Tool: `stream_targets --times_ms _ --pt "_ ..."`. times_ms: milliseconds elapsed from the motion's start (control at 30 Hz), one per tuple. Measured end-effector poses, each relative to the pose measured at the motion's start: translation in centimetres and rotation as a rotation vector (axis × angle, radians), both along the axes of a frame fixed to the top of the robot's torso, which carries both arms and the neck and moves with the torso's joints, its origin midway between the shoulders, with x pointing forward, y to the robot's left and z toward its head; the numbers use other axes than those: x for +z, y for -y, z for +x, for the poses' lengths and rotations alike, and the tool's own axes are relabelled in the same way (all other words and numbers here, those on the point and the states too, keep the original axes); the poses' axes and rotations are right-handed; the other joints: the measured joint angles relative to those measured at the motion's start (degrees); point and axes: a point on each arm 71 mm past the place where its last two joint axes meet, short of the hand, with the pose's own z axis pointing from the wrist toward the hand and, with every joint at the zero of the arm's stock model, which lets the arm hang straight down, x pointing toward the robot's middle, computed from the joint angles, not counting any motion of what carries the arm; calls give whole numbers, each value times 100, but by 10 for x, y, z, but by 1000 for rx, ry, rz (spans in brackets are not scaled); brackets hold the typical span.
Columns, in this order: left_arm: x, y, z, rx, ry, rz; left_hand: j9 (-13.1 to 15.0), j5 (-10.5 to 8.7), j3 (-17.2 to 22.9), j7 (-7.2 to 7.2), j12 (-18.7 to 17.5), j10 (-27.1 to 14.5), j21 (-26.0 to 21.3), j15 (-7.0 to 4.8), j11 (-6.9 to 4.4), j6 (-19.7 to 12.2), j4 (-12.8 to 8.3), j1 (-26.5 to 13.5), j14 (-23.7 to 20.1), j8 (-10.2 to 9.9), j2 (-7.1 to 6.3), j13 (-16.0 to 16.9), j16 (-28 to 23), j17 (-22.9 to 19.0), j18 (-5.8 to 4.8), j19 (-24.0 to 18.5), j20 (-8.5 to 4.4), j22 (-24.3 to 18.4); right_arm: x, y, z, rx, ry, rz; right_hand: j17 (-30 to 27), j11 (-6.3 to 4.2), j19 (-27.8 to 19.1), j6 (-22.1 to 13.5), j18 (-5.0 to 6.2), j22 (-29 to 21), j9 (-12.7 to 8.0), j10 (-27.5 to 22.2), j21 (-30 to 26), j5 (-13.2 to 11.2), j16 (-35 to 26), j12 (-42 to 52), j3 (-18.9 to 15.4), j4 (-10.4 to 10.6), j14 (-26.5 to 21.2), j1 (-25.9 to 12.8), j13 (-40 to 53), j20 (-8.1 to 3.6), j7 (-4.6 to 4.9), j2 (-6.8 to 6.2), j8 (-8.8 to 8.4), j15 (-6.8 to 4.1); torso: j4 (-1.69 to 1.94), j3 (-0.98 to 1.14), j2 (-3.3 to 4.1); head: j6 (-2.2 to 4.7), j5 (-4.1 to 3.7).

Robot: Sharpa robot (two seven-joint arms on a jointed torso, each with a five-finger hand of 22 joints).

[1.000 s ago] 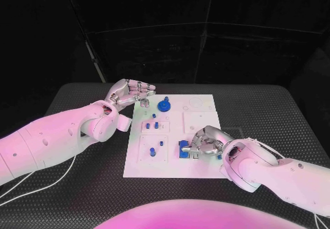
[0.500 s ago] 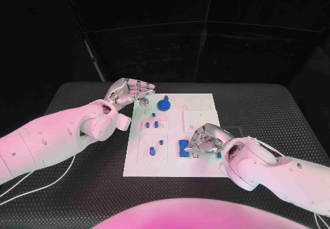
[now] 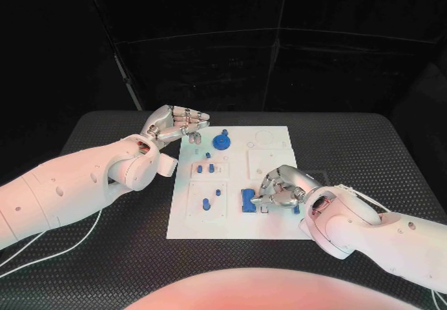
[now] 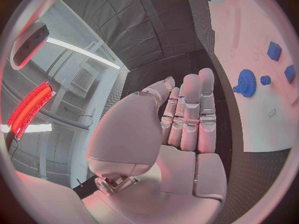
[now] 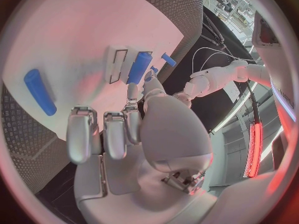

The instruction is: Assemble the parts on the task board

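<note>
Judging from how the parts lie, the assembly looks partly done, with a fair share left. On the task board [image 3: 233, 223], which lies flat in the middle of the black table [image 3: 373, 142], a blue gear [image 3: 221, 141] sits near the far edge, toward the left side of the plate. Two short blue pegs [image 3: 205, 169] stand side by side in the panel just nearer than the gear, and two more small blue pieces [image 3: 211, 198] show in the panel nearer still; whether these are seated or merely resting, the head view cannot settle. The far right corner of the board shows pale outlines with nothing blue in them, so those places seem still to be filled.

Over the near right part of the board, the right hand [image 3: 278, 191] is bent down with its fingers drawn together above a blue bar [image 3: 248, 200]. In the right wrist view a blue cylinder [image 5: 139, 67] lies at its fingertips [image 5: 132, 92] beside two slots, while a second blue cylinder [image 5: 39, 91] lies loose on the plate, apart from the fingers. Whether the hand truly pinches the first one cannot be told.

Off the board's far left corner, the left hand [image 3: 177, 124] hovers with fingers curled in and pressed together, holding nothing.
</note>
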Motion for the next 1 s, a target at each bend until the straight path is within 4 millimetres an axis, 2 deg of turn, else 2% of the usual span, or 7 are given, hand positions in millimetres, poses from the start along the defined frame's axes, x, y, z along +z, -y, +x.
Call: stream_targets --times_ms 133,200,400,533,633,933,1000 --pt "0 0 0 1 0 1 0 0 0 0 0 0 0 0 0 0 0 0 0 0 0 0 0 0 0 0 0 0 3 17 -2 -18 12 16 0 36 0 -223 0 0 -110 -36 0 193 0 -30 0 0 0 -71 3 0 97 71 -218 0 -2 -1 -4 0 -29" --pt "0 -1 0 2 0 1 0 0 0 0 0 0 0 0 0 0 0 0 0 0 0 0 0 0 0 0 0 0 5 27 -4 -32 14 20 0 69 9 -294 -1 0 -182 -65 0 232 0 -67 0 0 -9 -87 3 9 152 87 -358 56 -6 -1 -6 1 -51" --pt "0 -1 1 2 -1 1 0 0 0 0 0 0 0 0 0 0 0 0 0 0 0 0 0 0 0 0 0 0 9 64 -8 -84 10 -11 -1 125 1 -275 0 -1 -333 -82 0 377 0 -95 0 0 -9 -151 4 64 187 151 -642 97 -21 -2 -13 22 -157" --pt "-1 0 1 1 -1 1 0 0 0 0 0 0 0 0 0 0 0 0 0 0 0 0 0 0 0 0 0 0 9 78 -8 -103 -2 -45 -1 136 22 -251 0 -1 -385 -93 0 395 0 -151 -9 9 -1 -212 6 85 211 186 -748 105 -37 -5 -23 23 -221" --pt "-1 1 1 1 -1 0 0 0 0 0 0 0 0 0 0 0 0 0 0 0 0 0 0 0 0 0 0 0 7 87 -9 -107 -15 -85 -1 156 2 -158 0 -6 -439 -114 -24 551 0 -260 -63 64 -1 -316 -13 105 208 195 -861 105 -47 -9 -28 23 -259" --pt "-2 2 2 0 -2 0 0 0 0 0 0 0 0 0 0 0 0 0 0 0 0 0 0 0 0 0 0 0 4 95 -9 -97 -22 -186 -1 154 2 88 0 2 -456 -111 -24 627 0 -232 -95 96 -1 -333 1 104 137 178 -908 105 -71 -2 -41 34 -327" --pt "-2 2 2 1 -2 0 0 0 0 0 0 0 0 0 0 0 0 0 0 0 0 0 0 0 0 0 0 0 3 95 -8 -94 -22 -205 -1 134 2 108 0 2 -448 -91 -24 627 0 -232 -96 97 -1 -346 3 104 157 165 -908 105 -71 -2 -41 34 -337"
